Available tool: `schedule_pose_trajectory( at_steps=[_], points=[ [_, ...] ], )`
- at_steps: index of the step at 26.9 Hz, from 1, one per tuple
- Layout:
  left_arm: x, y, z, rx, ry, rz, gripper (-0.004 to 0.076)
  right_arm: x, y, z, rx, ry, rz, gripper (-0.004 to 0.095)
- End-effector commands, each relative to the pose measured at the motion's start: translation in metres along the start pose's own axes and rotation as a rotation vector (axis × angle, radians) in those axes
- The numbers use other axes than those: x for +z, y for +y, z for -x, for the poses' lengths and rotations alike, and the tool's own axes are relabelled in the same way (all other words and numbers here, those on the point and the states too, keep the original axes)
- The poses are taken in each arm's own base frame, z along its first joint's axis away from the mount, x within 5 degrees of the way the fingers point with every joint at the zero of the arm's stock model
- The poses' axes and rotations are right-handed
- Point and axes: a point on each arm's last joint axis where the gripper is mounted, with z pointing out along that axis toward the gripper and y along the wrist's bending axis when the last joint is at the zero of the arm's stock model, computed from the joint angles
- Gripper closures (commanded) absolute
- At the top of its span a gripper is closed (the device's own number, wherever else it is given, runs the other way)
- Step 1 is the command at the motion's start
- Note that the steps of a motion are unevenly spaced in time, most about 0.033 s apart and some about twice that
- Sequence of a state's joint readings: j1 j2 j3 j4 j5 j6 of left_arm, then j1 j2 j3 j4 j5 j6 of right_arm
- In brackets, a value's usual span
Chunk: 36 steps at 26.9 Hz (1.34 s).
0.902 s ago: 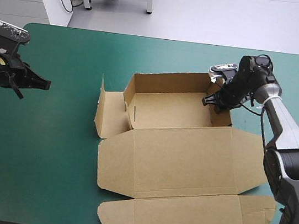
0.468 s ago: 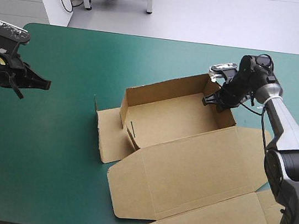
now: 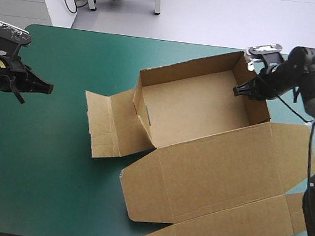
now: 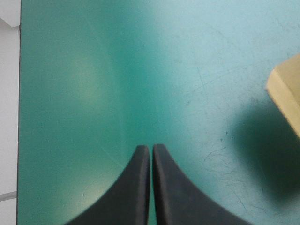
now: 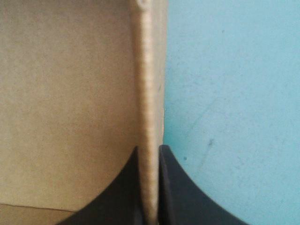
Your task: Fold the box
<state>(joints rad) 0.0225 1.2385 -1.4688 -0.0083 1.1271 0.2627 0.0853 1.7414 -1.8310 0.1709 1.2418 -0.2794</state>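
Right pincer point(image 3: 244, 90) is clamping the box point(image 3: 197, 109) by its right end wall, 1 finger inside, 1 outside. The box is being lifted by its right end, right of bench point(image 3: 37, 183) centre, lid point(image 3: 214, 173) sloping down toward the near edge. Left pincer point(image 3: 47, 87) is hovering closed and empty, well left of the loose side flap point(image 3: 102, 125); the right arm is covering part of the lid's right tab.

surface point(image 3: 52, 156): teal-green cover, bare under and ahead of the left fingers point(image 4: 136, 187)
box point(image 3: 198, 159): brown, open tray; lid and side flap hanging open from the raised box; one wall pinched between the right fingers point(image 5: 173, 187)
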Motion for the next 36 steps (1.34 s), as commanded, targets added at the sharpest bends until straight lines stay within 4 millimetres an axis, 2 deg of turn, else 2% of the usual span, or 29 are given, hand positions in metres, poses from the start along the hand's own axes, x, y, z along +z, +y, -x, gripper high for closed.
schedule_pose_trajectory(
  at_steps=[1,5,8,12,15,22,25,26,31,36],
  points=[
    [-0.01,0.003,0.008,-0.008,-0.084,0.03,0.0717,-0.06,-0.006,-0.004,0.03,-0.172,0.053,0.0929],
    [0.0,0.003,0.009,-0.008,-0.061,0.024,0.0717,-0.083,-0.02,-0.015,0.065,-0.25,0.095,0.0929],
    [0.013,0.003,0.01,-0.011,-0.031,0.011,0.0717,-0.094,-0.032,-0.022,0.106,-0.277,0.076,0.0929],
    [0.035,0.002,0.011,-0.019,0.004,-0.011,0.0717,-0.102,-0.039,-0.026,0.13,-0.294,0.057,0.0929],
    [0.058,-0.004,0.016,-0.079,-0.003,-0.1,0.0717,-0.104,-0.038,-0.026,0.13,-0.302,0.065,0.0929],
    [0.097,-0.022,0.026,-0.198,0.001,-0.333,0.0717,-0.105,-0.033,-0.024,0.136,-0.329,0.12,0.0929],
    [0.113,-0.033,0.028,-0.229,0.025,-0.461,0.0717,-0.105,-0.033,-0.024,0.136,-0.329,0.12,0.0929],
    [0.121,-0.04,0.028,-0.249,0.044,-0.551,0.0717,-0.105,-0.033,-0.024,0.138,-0.329,0.12,0.0929],
    [0.129,-0.058,0.035,-0.297,0.025,-0.825,0.0717,-0.107,-0.029,-0.021,0.142,-0.354,0.172,0.0929],
    [0.113,-0.069,0.046,-0.314,-0.087,-1.066,0.0717,-0.107,-0.028,-0.021,0.14,-0.359,0.183,0.0927]
  ],
)
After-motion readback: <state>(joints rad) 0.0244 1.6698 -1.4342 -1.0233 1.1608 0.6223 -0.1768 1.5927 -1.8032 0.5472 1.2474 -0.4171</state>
